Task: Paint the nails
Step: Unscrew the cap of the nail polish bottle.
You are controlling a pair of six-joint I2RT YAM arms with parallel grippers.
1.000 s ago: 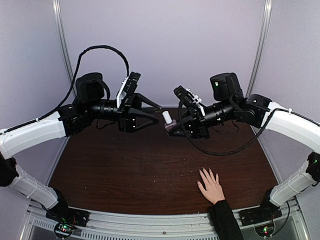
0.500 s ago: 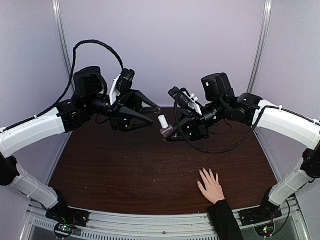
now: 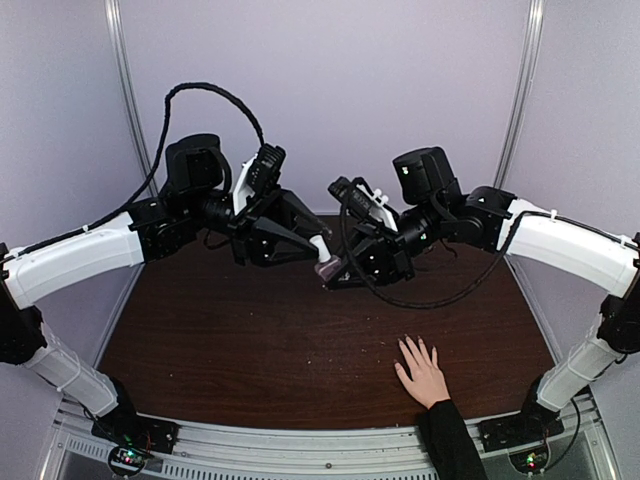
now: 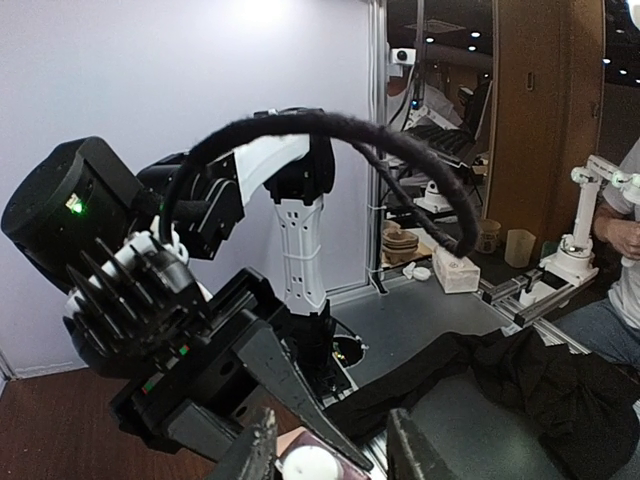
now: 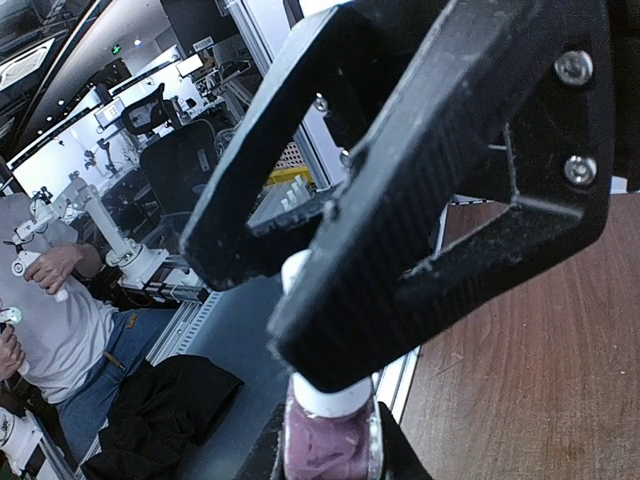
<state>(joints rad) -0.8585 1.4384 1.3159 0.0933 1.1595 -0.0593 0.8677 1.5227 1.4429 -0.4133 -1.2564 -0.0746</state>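
My right gripper is shut on a small clear bottle of purple polish and holds it in the air over the far middle of the table. In the right wrist view the bottle sits between the lower fingers. My left gripper straddles the bottle's pale cap. One finger lies against the cap and a gap remains at the other finger. A light-skinned hand with a black sleeve lies flat at the near right. Its nails can just be made out.
The brown table ends in a metal rail at the near edge. Pale walls enclose the back and sides. A black cable loops above the left arm. Both arms meet high over the far centre.
My left gripper has moved right onto the bottle's cap and its jaws have narrowed. The right gripper has shifted the bottle slightly left and down. The hand has stayed still.
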